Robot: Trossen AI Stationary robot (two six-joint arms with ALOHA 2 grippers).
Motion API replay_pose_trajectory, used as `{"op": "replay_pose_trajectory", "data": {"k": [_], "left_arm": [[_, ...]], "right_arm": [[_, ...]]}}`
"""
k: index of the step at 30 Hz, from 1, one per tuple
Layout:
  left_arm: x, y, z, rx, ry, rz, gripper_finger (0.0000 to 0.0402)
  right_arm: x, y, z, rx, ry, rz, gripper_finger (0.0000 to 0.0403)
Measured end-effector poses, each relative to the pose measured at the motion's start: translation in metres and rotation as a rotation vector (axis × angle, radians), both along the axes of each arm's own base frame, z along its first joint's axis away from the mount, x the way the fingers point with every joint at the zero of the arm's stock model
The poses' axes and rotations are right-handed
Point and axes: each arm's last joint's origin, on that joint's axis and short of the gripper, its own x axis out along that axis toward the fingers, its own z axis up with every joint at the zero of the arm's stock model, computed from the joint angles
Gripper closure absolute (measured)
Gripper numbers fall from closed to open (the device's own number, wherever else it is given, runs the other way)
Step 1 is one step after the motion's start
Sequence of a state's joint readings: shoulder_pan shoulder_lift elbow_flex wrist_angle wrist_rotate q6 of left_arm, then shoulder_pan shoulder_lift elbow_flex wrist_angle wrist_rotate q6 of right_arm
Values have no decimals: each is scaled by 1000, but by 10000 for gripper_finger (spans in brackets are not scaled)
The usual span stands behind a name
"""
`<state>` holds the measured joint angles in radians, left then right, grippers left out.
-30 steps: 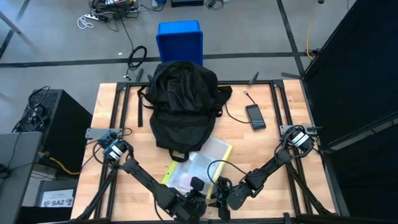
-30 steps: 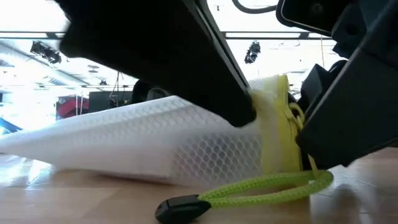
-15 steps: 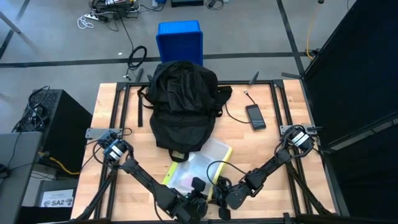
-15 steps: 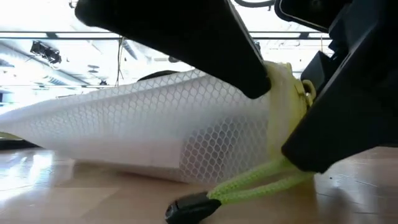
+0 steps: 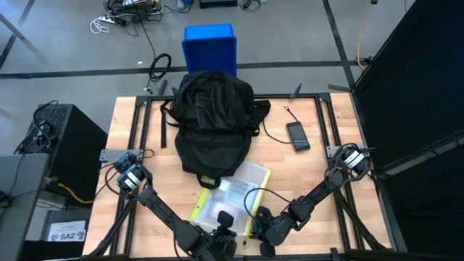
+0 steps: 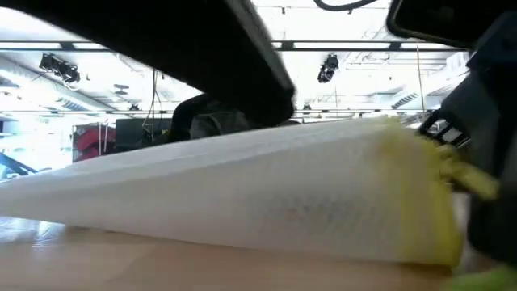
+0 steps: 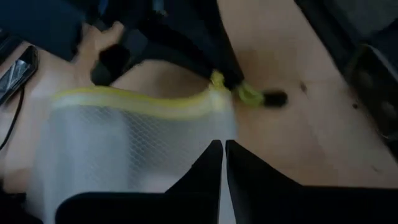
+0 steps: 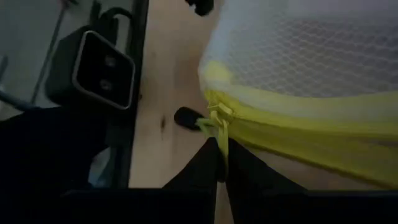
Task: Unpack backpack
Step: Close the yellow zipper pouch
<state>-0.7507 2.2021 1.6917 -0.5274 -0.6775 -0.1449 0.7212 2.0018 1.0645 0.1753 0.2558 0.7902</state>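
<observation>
Two grippers are closed at one mesh pouch [image 5: 230, 197] at the lower centre of the high view: the left gripper [image 7: 223, 155] on nothing, just over it, the right gripper [image 8: 219, 155] on the yellow zipper pull [image 8: 217, 118]. The thin pull could slip free and drop the pouch. The backpack [image 5: 213, 119], black, slumped and creased, lies at the worktop's [image 5: 319, 170] upper centre, before the blue bin [image 5: 209, 45].
</observation>
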Motion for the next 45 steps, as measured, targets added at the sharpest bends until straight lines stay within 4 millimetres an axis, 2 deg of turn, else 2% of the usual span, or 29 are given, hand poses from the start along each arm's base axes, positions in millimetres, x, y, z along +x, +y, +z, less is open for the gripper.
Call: {"op": "replay_pose_trajectory", "data": {"k": [8,14,18,25,31,36,40,42,45], "left_arm": [[-1,-3,0,-25,-9,7,401],[10,1,3,-63,-29,-29,397],[20,7,5,-125,-31,-53,366],[33,22,5,-163,-10,-28,287],[40,31,-2,-187,17,-13,259],[47,36,-18,-222,62,-13,259],[50,39,-23,-210,36,36,267],[51,39,-23,-203,32,40,290],[49,37,-23,-185,36,19,363]], "right_arm": [[-7,-3,3,-19,68,-29,403],[-4,-6,3,-19,72,-29,403],[-3,-7,3,-18,71,-19,403],[-2,-8,3,-24,65,-13,403],[-2,-7,3,-25,58,-7,403],[-1,-7,4,-18,51,-7,403],[-1,-7,5,-14,45,-1,403],[-1,-7,5,-14,47,1,403],[-1,-6,5,7,65,29,403]]}}
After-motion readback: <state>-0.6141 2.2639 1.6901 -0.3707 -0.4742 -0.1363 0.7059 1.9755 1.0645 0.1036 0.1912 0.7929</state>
